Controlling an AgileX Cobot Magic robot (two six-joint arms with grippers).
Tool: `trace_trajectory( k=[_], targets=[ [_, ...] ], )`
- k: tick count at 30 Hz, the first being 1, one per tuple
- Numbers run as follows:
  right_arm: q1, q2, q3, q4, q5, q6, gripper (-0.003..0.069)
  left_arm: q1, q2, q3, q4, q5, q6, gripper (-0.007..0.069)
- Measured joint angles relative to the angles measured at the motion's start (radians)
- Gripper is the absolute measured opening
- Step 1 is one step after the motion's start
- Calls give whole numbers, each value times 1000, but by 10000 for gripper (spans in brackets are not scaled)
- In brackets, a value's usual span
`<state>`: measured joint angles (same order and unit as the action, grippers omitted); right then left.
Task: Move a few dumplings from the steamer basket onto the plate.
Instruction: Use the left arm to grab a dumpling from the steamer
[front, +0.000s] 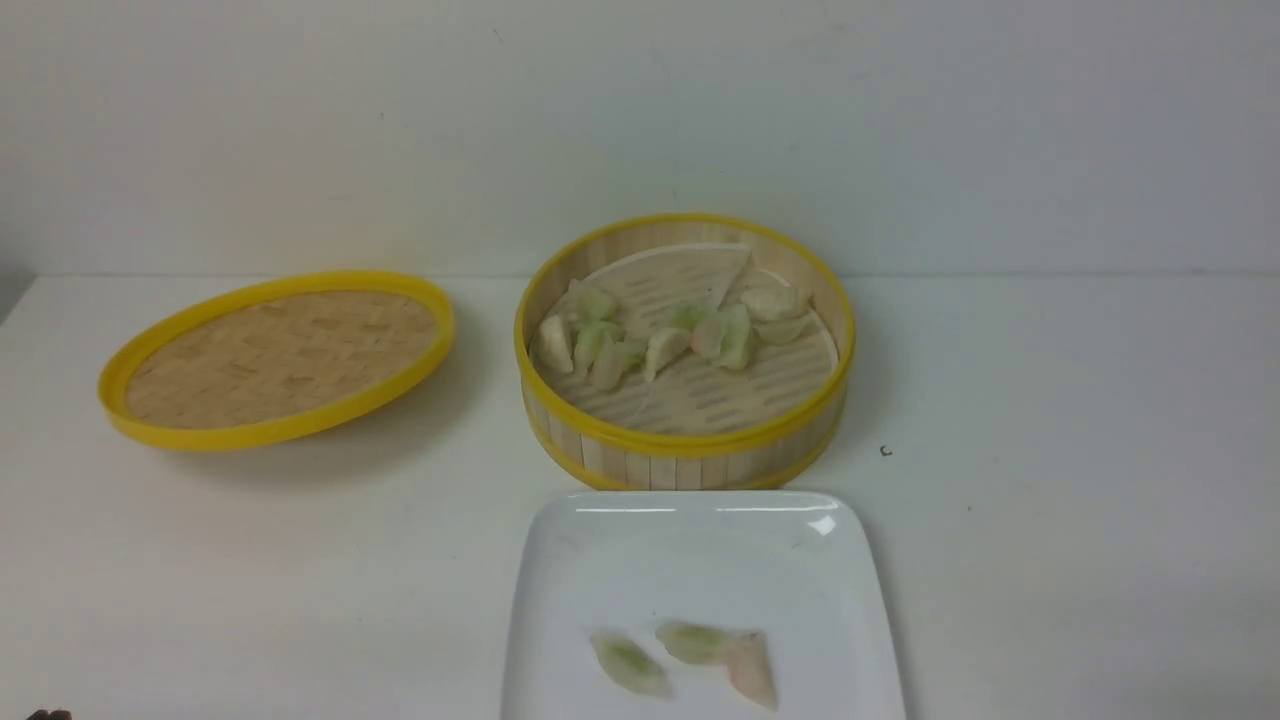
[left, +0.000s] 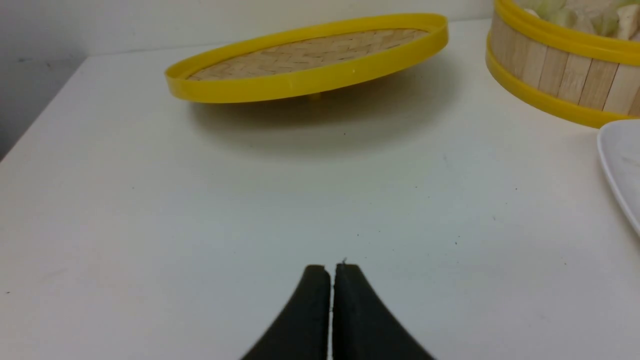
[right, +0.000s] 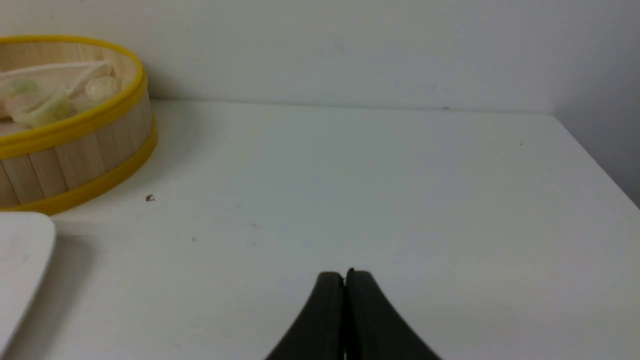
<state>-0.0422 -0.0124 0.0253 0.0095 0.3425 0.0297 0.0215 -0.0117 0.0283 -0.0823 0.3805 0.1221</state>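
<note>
While three dumplings (front: 695, 642) lie on the plate (front: 700, 560), just before the basket (front: 690, 465), about nine more overlap inside it. One lid (front: 275, 355) sits to its left. The left end effector (left: 331, 270) and right end effector (right: 345, 276) are each closed, empty, over the desk (front: 1050, 500).

At the centre of the frame, on the tabletop (front: 1050, 520): the steamer basket (front: 680, 450). Holds a cluster of dumplings (front: 665, 340), strung left to right across the middle of its floor, several touching or overlapping. Directly below it in the frame, just beside its lower wall: the plate (front: 700, 560), running off the bottom edge. Carries three more dumplings (front: 695, 642) in its lower half, the two right ones touching, the left one just beside them. At middle left of the frame, well apart from basket and plate: the lid (front: 280, 360), tilted, right side raised off the tabletop.
</note>
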Motion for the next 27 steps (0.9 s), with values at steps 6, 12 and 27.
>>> trace_trajectory(
  k=[6,12,27],
  targets=[
    [0,0,2,203,-208,98,-15,0,0,0,0,0,0,-6],
    [0,0,2,337,-317,131,-15,0,0,0,0,0,0,-6],
    [0,0,2,318,-391,69,-15,0,0,0,0,0,0,-6]
  ],
)
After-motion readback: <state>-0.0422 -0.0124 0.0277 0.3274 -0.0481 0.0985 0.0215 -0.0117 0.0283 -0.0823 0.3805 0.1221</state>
